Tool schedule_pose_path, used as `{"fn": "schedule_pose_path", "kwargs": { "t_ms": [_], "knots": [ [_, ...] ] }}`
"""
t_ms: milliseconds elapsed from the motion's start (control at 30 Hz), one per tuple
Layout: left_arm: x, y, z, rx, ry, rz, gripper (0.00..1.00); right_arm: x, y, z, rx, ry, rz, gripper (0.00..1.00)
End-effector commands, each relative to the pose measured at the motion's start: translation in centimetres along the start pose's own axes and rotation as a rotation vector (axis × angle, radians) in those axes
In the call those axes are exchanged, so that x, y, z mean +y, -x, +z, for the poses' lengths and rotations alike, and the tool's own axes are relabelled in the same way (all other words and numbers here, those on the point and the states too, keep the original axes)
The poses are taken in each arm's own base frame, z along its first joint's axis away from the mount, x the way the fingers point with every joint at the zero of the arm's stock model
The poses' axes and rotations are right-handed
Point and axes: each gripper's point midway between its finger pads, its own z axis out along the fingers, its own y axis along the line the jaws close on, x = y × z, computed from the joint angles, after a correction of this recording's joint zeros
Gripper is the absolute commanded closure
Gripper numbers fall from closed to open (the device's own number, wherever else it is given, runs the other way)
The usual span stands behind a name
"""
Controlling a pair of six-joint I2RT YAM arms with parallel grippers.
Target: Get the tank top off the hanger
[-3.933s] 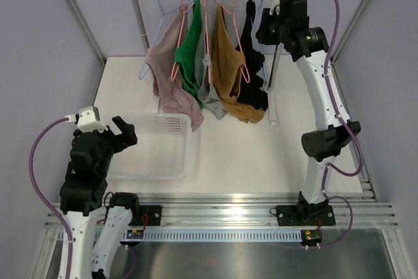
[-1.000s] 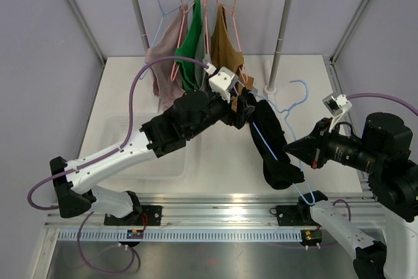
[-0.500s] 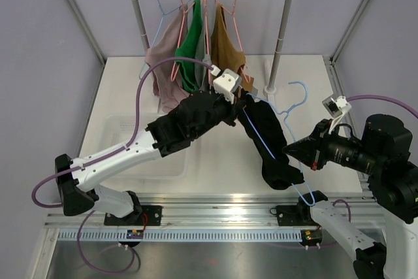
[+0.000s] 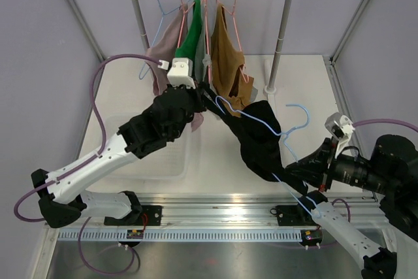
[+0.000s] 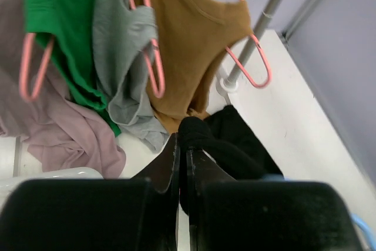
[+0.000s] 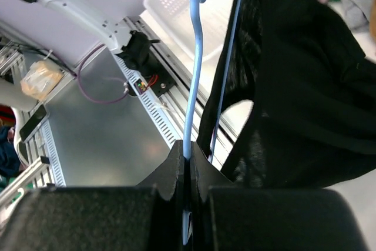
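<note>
A black tank top (image 4: 258, 140) hangs stretched in mid-air on a light blue hanger (image 4: 298, 110) over the right half of the table. My left gripper (image 4: 204, 91) is shut on a bunched strap of the tank top (image 5: 202, 133), just in front of the hanging clothes; in the left wrist view the gripper (image 5: 182, 140) pinches the black cloth at its tips. Low on the right, my right gripper (image 4: 297, 171) is shut on the hanger's thin blue wire (image 6: 197, 57). In the right wrist view the gripper (image 6: 188, 152) clamps that wire, with the black cloth (image 6: 305, 86) draped beside it.
A clothes rack (image 4: 282, 31) at the back carries pink (image 4: 163, 63), green (image 4: 191, 37), grey (image 5: 126, 45) and brown (image 4: 227, 57) garments on one blue and three pink hangers. A white basket (image 4: 171, 161) lies on the table's left, under my left arm. Aluminium rails (image 4: 228, 207) run along the near edge.
My left gripper closed on the tank top's strap and pulled it left and back toward the rack, stretching the cloth along the hanger. The right gripper closed on the hanger and moved toward the near edge.
</note>
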Motion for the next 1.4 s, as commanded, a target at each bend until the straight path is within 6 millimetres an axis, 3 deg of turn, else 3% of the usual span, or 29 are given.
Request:
{"fn": "schedule_pose_path", "kwargs": {
  "t_ms": [0,100,200,233,267,300,333,367,400,433,467,500,567,600,633,667,700,767,867,900,1067,1167,1200,1267,1333,1367],
  "knots": [
    [2.5,2.6,-0.8,-0.071,0.081,-0.136,1.00,3.0,0.0,-1.5,-0.048,0.146,-0.115,1.00],
    [-0.1,2.8,-1.1,-0.044,-0.067,-0.125,1.00,3.1,0.7,-1.9,-0.090,0.132,-0.154,1.00],
    [-3.5,1.7,-2.3,0.007,-0.285,-0.120,1.00,2.0,2.9,-1.8,-0.210,0.053,-0.175,1.00],
    [-5.0,1.2,-3.1,0.031,-0.385,-0.123,1.00,0.5,3.2,-0.9,-0.235,0.007,-0.150,1.00],
    [-5.6,0.2,-3.7,0.033,-0.441,-0.131,1.00,0.6,5.7,-0.9,-0.350,0.004,-0.190,1.00],
    [-6.3,-0.3,-4.2,0.042,-0.495,-0.128,1.00,0.8,6.6,-1.3,-0.425,0.006,-0.166,1.00],
    [-7.3,-1.3,-5.1,0.069,-0.571,-0.121,1.00,-0.8,6.7,0.0,-0.455,-0.025,-0.141,1.00],
    [-8.3,-1.8,-5.9,0.074,-0.627,-0.119,1.00,0.0,9.5,-0.6,-0.592,0.002,-0.189,1.00],
    [-8.7,-4.0,-6.3,0.117,-0.662,-0.094,1.00,0.1,10.3,-0.9,-0.661,0.017,-0.177,1.00],
    [-9.8,-5.4,-7.3,0.145,-0.715,-0.063,1.00,-1.2,10.6,0.2,-0.692,0.000,-0.161,1.00],
    [-10.1,-6.7,-7.6,0.171,-0.727,-0.040,1.00,-0.3,12.8,-0.8,-0.808,0.028,-0.204,1.00],
    [-10.2,-9.1,-7.5,0.215,-0.719,-0.006,1.00,-1.0,13.7,-0.4,-0.838,0.015,-0.193,1.00],
    [-10.4,-11.7,-7.7,0.258,-0.700,0.027,1.00,-2.9,16.1,-0.9,-0.943,-0.087,-0.189,1.00],
    [-10.2,-12.9,-7.6,0.282,-0.684,0.032,1.00,-4.8,17.0,-0.3,-0.956,-0.169,-0.173,1.00],
    [-9.6,-14.9,-7.2,0.322,-0.646,0.026,1.00,-5.5,17.5,-0.3,-0.965,-0.210,-0.180,1.00],
    [-9.4,-15.5,-7.0,0.334,-0.634,0.022,1.00,-6.6,17.8,0.0,-0.957,-0.264,-0.193,1.00],
    [-9.1,-16.1,-6.9,0.343,-0.616,0.024,1.00,-8.2,17.9,0.8,-0.930,-0.330,-0.179,1.00],
    [-8.2,-17.1,-6.5,0.359,-0.570,0.025,1.00,-9.0,17.5,1.6,-0.875,-0.364,-0.190,1.00],
    [-7.7,-17.6,-6.5,0.367,-0.552,0.029,1.00,-8.8,17.0,1.6,-0.920,-0.329,-0.196,1.00],
    [-7.7,-17.6,-6.6,0.370,-0.556,0.030,1.00,-7.9,16.6,0.7,-0.959,-0.299,-0.218,1.00],
    [-5.5,-18.2,-6.1,0.405,-0.420,0.075,0.96,-11.0,13.4,1.3,-0.791,-0.455,-0.168,1.00],
    [-5.6,-17.7,-6.5,0.408,-0.438,0.079,1.00,-13.0,11.9,1.5,-0.766,-0.531,-0.142,1.00],
    [-5.7,-17.6,-6.8,0.407,-0.454,0.075,1.00,-12.6,11.7,0.5,-0.828,-0.528,-0.155,1.00],
    [-6.5,-17.6,-7.5,0.414,-0.515,0.069,1.00,-13.4,10.8,1.1,-0.911,-0.500,-0.153,1.00],
    [-6.4,-17.3,-7.4,0.408,-0.498,0.064,0.87,-12.7,10.8,1.7,-0.852,-0.468,-0.162,1.00],
    [-6.3,-17.1,-7.3,0.410,-0.485,0.071,0.76,-13.0,10.6,3.0,-0.738,-0.474,-0.122,1.00]
  ]
}}
